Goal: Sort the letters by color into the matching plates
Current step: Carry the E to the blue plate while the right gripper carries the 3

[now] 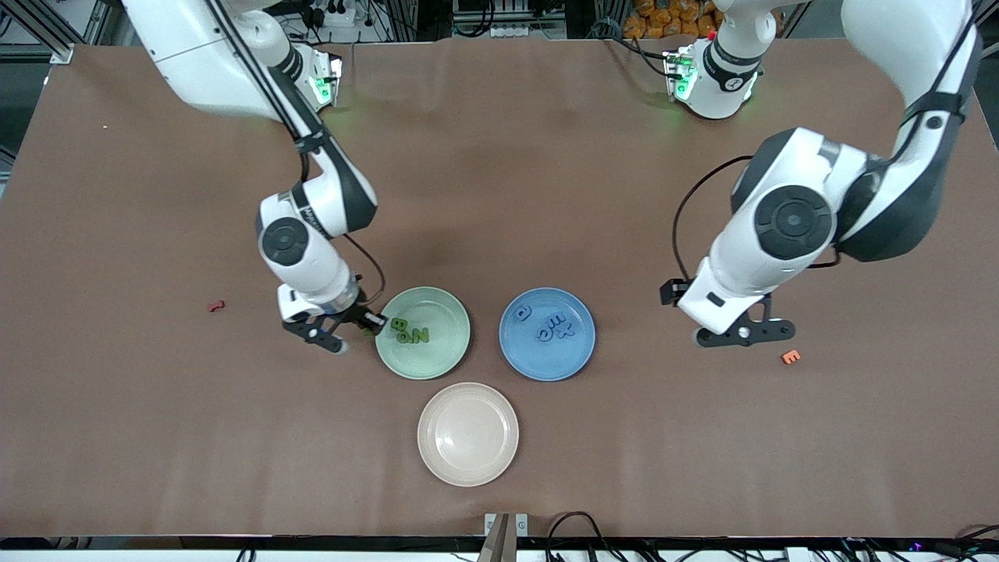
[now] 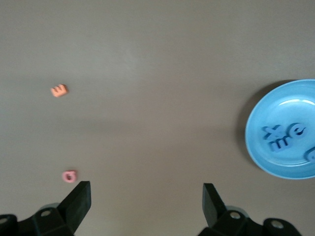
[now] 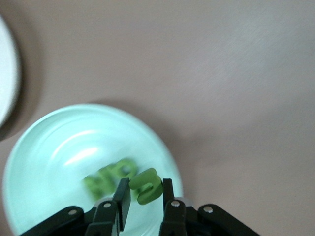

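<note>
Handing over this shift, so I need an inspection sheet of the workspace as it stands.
Surface: brown table, plates in the middle.
Job's things: green plate holds green letters; blue plate holds blue letters.
Clutter: cream plate; orange letter; red letter; pink letter.
Hands: right hand shut on green letter at the green plate's edge; left hand open above bare table.
Cables: dark cables at the table's near edge.
Surroundings: metal frame, cables and orange items beyond the table's far edge.
</note>
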